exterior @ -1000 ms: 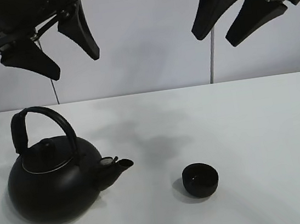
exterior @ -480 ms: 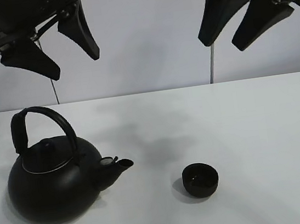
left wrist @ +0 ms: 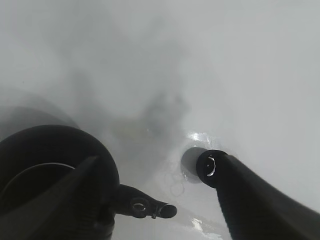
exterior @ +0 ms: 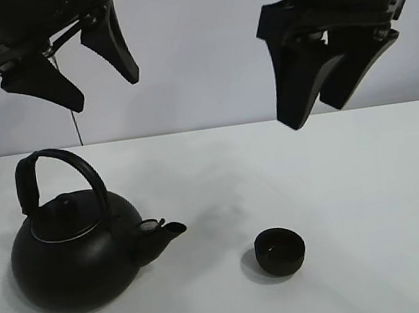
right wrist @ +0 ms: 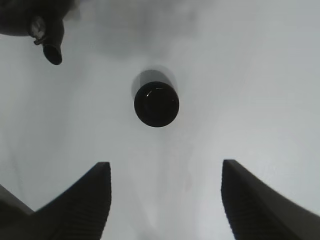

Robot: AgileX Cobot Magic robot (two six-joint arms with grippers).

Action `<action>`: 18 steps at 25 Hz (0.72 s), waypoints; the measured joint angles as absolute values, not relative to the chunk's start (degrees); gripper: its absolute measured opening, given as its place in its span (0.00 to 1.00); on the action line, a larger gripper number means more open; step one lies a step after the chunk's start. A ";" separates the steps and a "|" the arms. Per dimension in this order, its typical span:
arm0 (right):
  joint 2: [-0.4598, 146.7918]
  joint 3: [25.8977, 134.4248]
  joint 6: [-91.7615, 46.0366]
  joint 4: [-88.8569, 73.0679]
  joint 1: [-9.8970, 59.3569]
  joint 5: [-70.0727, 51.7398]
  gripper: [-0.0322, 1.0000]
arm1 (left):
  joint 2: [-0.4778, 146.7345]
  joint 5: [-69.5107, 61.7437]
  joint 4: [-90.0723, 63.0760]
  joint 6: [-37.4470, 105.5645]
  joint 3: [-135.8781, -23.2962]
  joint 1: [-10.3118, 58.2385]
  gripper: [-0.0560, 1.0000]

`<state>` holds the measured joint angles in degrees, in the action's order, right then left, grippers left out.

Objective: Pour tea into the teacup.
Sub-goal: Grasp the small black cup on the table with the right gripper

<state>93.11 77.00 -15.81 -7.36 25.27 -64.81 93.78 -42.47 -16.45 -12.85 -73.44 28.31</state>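
The small black teacup (exterior: pixel 280 251) stands upright on the white table, right of the kettle's spout. It also shows in the right wrist view (right wrist: pixel 156 104) and, half hidden by a finger, in the left wrist view (left wrist: pixel 192 162). The big black kettle (exterior: pixel 75 247) with arched handle stands at the left, spout (exterior: pixel 171 230) pointing at the cup. My left gripper (exterior: pixel 100 90) hangs open and empty high above the kettle. My right gripper (exterior: pixel 319 111) is open and empty, well above and behind the cup.
The white table (exterior: pixel 367 182) is bare apart from the kettle and cup. One thin upright rod shows at the table's back edge against a plain grey wall.
My right gripper has come down toward the cup's side of the table. The left gripper, kettle and cup have not moved.
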 joint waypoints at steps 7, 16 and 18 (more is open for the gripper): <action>98.79 77.00 -12.95 -6.11 27.58 -65.00 0.55 | 93.78 -42.47 -16.45 -12.85 -73.44 28.31 0.51; 105.38 77.00 -12.14 -5.97 27.58 -64.42 0.55 | 93.78 -42.47 -16.45 -12.85 -73.44 28.31 0.51; 106.33 77.00 -12.08 -5.82 27.78 -63.50 0.55 | 93.78 -42.47 -16.45 -12.85 -73.44 28.31 0.51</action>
